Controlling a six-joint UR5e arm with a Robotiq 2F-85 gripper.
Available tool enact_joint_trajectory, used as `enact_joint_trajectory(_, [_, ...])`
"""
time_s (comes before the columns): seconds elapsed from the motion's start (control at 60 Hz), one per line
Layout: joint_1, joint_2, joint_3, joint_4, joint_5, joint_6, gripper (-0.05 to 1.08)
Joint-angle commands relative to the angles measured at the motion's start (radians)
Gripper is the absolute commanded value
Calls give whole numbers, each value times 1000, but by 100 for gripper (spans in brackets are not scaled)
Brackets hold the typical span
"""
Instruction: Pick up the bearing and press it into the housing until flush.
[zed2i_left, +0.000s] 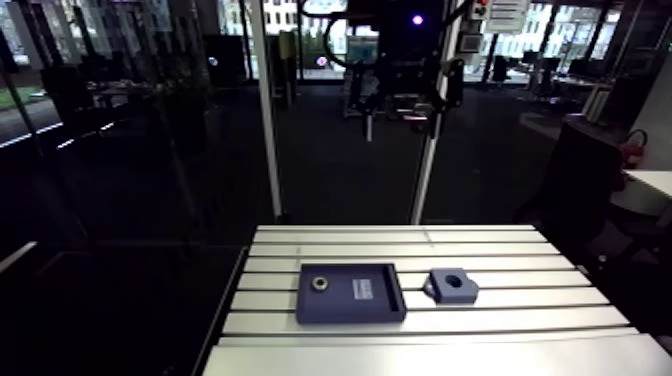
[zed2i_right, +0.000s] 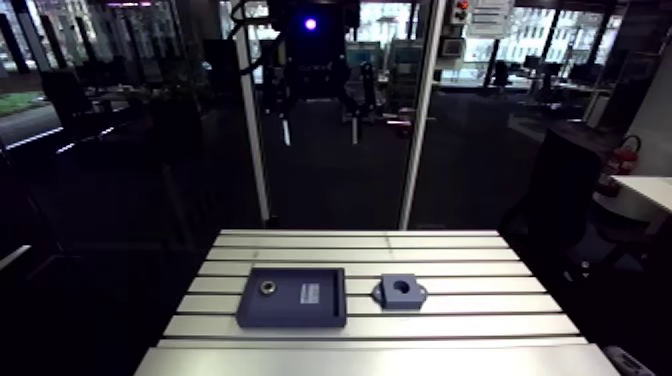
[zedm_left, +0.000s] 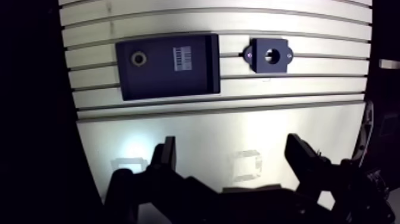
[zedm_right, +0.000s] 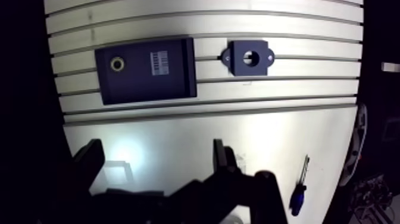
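Observation:
A small metal ring, the bearing (zedm_left: 138, 58), lies in a dark shallow tray (zedm_left: 161, 83) on the slotted table, at the tray's end farthest from the housing. The housing (zedm_left: 270, 56), a dark block with a round bore and two side ears, sits on the table just beside the tray. In the wrist view my gripper (zedm_left: 232, 146) hangs high above the table, well short of both parts, open with nothing between its fingers. In the arm view the tray (zed2i_left: 350, 312), bearing (zed2i_left: 319, 283) and housing (zed2i_left: 452, 285) sit mid-table, far below the wrist.
A white label (zedm_left: 183, 58) is stuck in the middle of the tray. A blue-handled screwdriver (zedm_right: 299, 190) lies on the smooth plate beside the gripper, near the table's edge. Bare slotted surface (zed2i_left: 420, 245) stretches behind the parts.

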Motion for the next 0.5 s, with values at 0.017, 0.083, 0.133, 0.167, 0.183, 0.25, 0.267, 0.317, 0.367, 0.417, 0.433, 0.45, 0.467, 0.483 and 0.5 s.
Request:
enact_joint_trajectory(0.017, [43,43,-38,7,0,-20,1])
enact_joint_trajectory(0.083, [42,43,-38,7,0,-20,1])
enact_joint_trajectory(0.133, [42,43,-38,9,1,-20,1])
enact_joint_trajectory(0.167, [41,43,-37,9,2,-20,1])
enact_joint_trajectory(0.183, [41,43,-37,9,2,-20,1])
enact_joint_trajectory(0.25, [43,43,-37,7,1,-20,1])
enact_joint_trajectory(0.267, [43,43,-37,7,2,-20,1])
enact_joint_trajectory(0.317, [43,43,-35,7,2,-20,1])
enact_joint_trajectory(0.367, [43,43,-34,6,3,-20,1])
enact_joint_trajectory(0.417, [43,43,-29,4,3,-18,1])
enact_joint_trajectory(0.433, [43,43,-28,3,4,-17,1])
enact_joint_trajectory(0.45, [43,43,-28,3,4,-17,1])
enact_joint_trajectory(0.467, [43,43,-27,0,3,-14,1])
enact_joint_trajectory(0.483, [43,43,-27,0,3,-14,1])
enact_joint_trajectory(0.5, [43,43,-27,0,3,-13,1])
